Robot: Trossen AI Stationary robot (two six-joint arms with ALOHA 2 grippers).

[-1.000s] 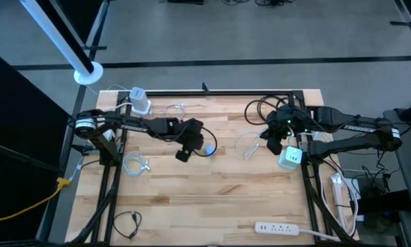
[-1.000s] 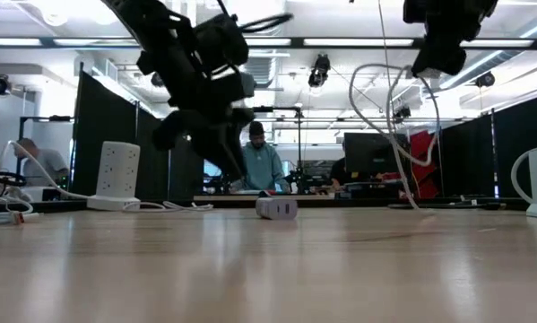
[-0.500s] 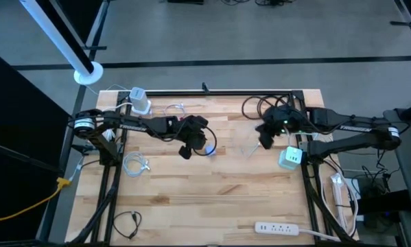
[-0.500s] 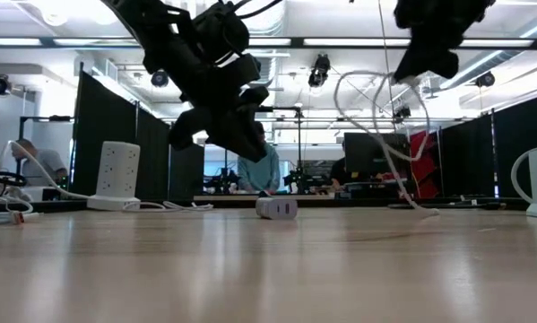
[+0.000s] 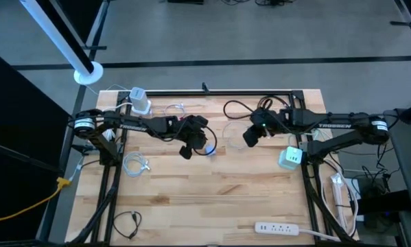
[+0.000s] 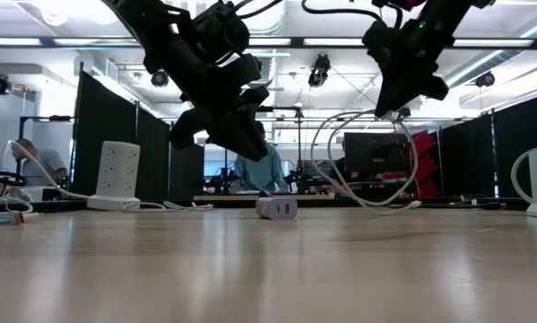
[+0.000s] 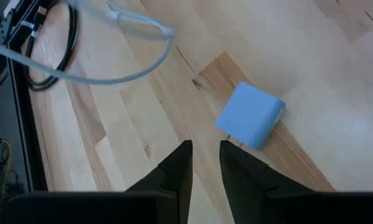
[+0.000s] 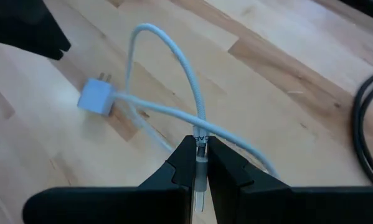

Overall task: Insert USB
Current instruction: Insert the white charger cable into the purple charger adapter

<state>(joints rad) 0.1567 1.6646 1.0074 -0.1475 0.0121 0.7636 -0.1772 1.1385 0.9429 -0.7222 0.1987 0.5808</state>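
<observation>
A small pale-blue charger block (image 5: 206,147) lies on its side on the wood table, its two prongs toward the table's far left; it also shows in the left wrist view (image 7: 250,115) and the right wrist view (image 8: 97,98). My left gripper (image 7: 205,163) hovers just left of the block (image 5: 186,152), tilted down, fingers a narrow gap apart with nothing between them. My right gripper (image 5: 250,137) hangs above the table right of the block, shut on a white USB cable (image 8: 174,56). My right gripper pinches the white cable's plug end (image 8: 200,144) between its two fingers, slanting down from the table's right side. The cable runs out ahead of the fingers, along them. It hangs in a slack loop (image 6: 376,199) whose lower part reaches the table.
A white power tower (image 5: 141,101) stands at the far left and a mint one (image 5: 291,158) at the right. A power strip (image 5: 282,227) lies by the near edge. Coiled cables lie at the left (image 5: 135,165) and near left (image 5: 126,221). People sit behind the table (image 6: 264,166).
My right gripper has gone toward the table's left, nearer the charger block, sinking a little and rolling, and has carried the cable's loop along with it. My left gripper has tipped and rolled a little above the same spot.
</observation>
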